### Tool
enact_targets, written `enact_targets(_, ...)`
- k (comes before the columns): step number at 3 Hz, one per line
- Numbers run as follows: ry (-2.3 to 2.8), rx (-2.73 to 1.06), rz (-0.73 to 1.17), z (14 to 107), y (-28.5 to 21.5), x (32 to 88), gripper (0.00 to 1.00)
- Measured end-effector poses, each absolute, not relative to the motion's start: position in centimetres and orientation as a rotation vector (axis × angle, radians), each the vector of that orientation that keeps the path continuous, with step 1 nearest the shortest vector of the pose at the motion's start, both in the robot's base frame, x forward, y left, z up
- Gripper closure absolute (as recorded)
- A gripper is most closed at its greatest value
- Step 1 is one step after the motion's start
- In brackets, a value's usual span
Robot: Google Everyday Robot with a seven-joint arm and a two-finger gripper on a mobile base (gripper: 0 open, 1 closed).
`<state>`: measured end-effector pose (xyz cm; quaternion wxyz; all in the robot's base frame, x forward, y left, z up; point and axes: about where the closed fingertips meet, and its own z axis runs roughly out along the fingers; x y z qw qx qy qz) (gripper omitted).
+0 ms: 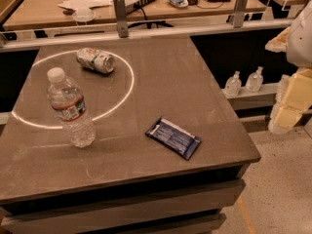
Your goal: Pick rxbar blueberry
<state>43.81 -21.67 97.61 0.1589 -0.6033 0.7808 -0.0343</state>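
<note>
The rxbar blueberry (pixel 173 138) is a flat dark blue wrapped bar with pale lettering. It lies flat on the grey table (pixel 175 72), near the front right corner, turned diagonally. My gripper (pixel 291 105) shows as pale yellow and white parts at the right edge of the camera view. It is off the table's right side, well to the right of the bar, apart from it, and holds nothing that I can see.
A clear water bottle (pixel 70 107) with a white cap stands at the table's front left. A crushed white-green can (pixel 95 60) lies on its side at the back left. Two small bottles (pixel 243 82) stand on a low ledge to the right. A cluttered desk (pixel 146 1) lies behind.
</note>
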Motion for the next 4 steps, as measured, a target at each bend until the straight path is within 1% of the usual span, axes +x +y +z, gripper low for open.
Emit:
enact_targets(1,2.232,-1.725,-0.098,97.6,-21.7,43.8,0.0)
enact_targets(2,2.243,-1.679,-0.06,97.2,-21.0,43.4,0.0)
enact_targets(4,2.286,-1.24,0.312,93.0,-15.2,40.0,0.0)
